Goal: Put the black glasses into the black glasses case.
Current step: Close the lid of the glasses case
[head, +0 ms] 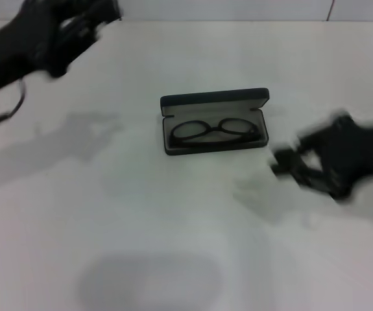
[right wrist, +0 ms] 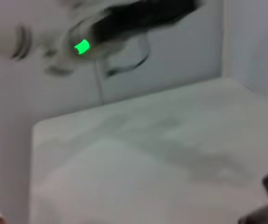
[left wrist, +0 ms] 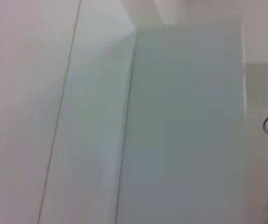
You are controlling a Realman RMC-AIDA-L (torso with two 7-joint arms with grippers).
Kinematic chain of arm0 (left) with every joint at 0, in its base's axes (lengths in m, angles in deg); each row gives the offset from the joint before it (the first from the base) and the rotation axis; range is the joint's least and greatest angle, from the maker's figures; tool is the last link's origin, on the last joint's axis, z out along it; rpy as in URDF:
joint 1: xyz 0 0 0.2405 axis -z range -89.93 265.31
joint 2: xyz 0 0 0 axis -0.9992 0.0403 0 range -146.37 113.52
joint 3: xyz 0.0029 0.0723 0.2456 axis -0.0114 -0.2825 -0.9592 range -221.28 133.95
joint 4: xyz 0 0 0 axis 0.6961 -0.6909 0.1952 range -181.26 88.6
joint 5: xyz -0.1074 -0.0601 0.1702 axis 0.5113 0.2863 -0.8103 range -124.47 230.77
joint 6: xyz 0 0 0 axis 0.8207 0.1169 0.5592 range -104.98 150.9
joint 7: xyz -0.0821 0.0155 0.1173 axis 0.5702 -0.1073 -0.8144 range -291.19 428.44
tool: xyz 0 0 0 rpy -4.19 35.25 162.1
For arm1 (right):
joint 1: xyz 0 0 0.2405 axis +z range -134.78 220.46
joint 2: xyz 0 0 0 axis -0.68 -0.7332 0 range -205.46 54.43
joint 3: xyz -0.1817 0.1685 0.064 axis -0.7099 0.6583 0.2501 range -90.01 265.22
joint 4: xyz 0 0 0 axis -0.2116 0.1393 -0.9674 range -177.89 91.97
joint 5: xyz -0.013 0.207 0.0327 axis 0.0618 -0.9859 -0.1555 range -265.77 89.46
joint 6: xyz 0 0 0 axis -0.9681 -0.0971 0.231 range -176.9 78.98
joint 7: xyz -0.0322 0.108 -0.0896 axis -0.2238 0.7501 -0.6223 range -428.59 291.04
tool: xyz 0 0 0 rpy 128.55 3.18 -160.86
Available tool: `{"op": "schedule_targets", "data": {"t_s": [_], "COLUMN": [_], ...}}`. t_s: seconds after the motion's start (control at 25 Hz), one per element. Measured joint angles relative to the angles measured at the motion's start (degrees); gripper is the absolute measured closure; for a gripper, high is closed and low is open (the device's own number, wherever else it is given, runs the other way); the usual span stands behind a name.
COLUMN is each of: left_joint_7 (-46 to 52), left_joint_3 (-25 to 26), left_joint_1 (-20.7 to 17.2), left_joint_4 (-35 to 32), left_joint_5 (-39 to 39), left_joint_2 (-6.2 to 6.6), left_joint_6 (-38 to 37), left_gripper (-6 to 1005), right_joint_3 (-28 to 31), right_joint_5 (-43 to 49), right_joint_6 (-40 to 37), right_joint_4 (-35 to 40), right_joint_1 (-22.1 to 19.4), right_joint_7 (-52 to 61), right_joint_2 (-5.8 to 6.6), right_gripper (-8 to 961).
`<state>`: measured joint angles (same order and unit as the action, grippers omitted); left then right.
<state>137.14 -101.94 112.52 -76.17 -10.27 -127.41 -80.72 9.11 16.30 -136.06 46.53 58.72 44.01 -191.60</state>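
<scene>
Head view: the thin black wire-framed glasses [head: 215,130] lie flat inside the open, grey-lined black rectangular glasses case [head: 214,98] mid-worktop [head: 173,227], so placement looks done. Left pincer [head: 76,29] and right pincer [head: 296,165] hang well clear; the right is slightly open, the left's grip state unreadable. Wrist views show neither item

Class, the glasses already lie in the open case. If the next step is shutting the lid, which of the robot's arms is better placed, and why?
Probably the right. The right gripper hangs to the right of the black glasses case, well above the black glasses inside. The left gripper is raised at the table's far corner, much farther off.
</scene>
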Motion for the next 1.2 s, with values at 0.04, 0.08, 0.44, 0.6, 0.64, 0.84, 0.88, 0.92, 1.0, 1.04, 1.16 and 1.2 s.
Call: {"op": "schedule_targets", "data": {"t_s": [0.04,0.08,0.44,0.6,0.64,0.84,0.88,0.92,1.0,1.04,1.16,1.2], "left_joint_7": [1.61,3.38,16.64,20.0,20.64,21.81,21.82,21.82,21.85,21.84,21.51,21.42], "left_joint_3": [0.15,0.18,0.19,0.0,-0.03,-0.02,-0.02,-0.05,-0.12,-0.12,-0.14,-0.15], "left_joint_1": [1.41,3.46,19.82,22.4,22.86,23.65,23.67,23.69,23.77,23.89,24.92,25.11], "left_joint_4": [-1.13,-2.3,-3.38,-3.31,-3.31,-3.31,-3.3,-3.26,-2.83,-2.4,0.09,0.56], "left_joint_5": [-1.67,-4.05,-30.59,-38.15,-39.91,-44.69,-45.17,-45.51,-46.37,-46.9,-48.22,-48.36], "left_joint_2": [0.21,0.31,-0.4,-2.43,-2.99,-4.6,-4.85,-5.04,-5.29,-5.36,-5.38,-5.39], "left_joint_6": [2.11,4.68,24.81,30.21,30.97,33.46,33.93,34.28,35.0,35.38,36.58,36.74], "left_gripper": [868,847,759,755,756,754,754,753,750,748,743,741], "right_joint_3": [0.9,2.16,11.0,15.87,17.76,22.23,22.79,23.06,23.3,23.29,23.31,23.32], "right_joint_5": [-0.42,-0.77,-1.24,-4.22,-5.09,-7.53,-7.74,-7.74,-7.73,-7.73,-7.74,-7.7], "right_joint_6": [-1.42,-3.86,-13.64,-15.29,-16.17,-17.85,-17.96,-18.02,-18.02,-17.97,-17.75,-17.68], "right_joint_4": [-0.33,-0.79,-12.88,-18.51,-20.07,-25.99,-27.09,-27.84,-29.24,-29.92,-30.76,-30.88], "right_joint_1": [-0.94,-2.54,-7.0,-7.32,-7.12,-5.86,-5.48,-5.19,-4.58,-4.29,-3.87,-3.78], "right_joint_7": [-0.74,-1.76,-7.53,-12.05,-13.42,-17.59,-18.18,-18.53,-19.11,-19.32,-19.73,-19.78], "right_joint_2": [0.03,-0.03,0.09,0.33,0.36,0.48,0.53,0.54,0.55,0.55,0.54,0.54], "right_gripper": [802,802,803,803,803,803,803,803,803,803,802,802]}}
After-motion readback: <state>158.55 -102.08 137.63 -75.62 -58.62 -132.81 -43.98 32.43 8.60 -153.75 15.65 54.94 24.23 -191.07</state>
